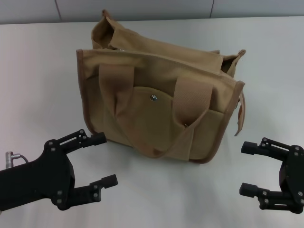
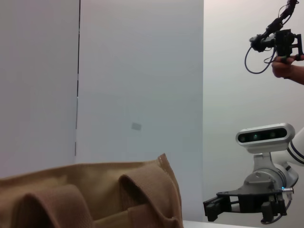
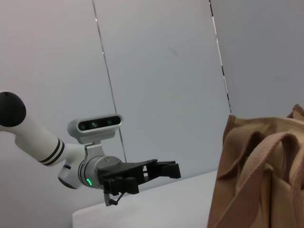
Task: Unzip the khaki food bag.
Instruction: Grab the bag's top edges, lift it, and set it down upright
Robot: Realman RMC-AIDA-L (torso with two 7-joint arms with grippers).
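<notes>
Centre of the white worktop (image 1: pixel 42 71) stands the boxy khaki canvas food bag (image 1: pixel 156 102), untouched; your left gripper (image 1: pixel 100 160) and right gripper (image 1: pixel 249 168) flank it, jaws released; steady one end, then find the zip pull.

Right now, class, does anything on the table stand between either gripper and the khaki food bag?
Nothing visible does. The left gripper and right gripper both hover open on either side of the khaki food bag, with only bare white table between them and it.
</notes>
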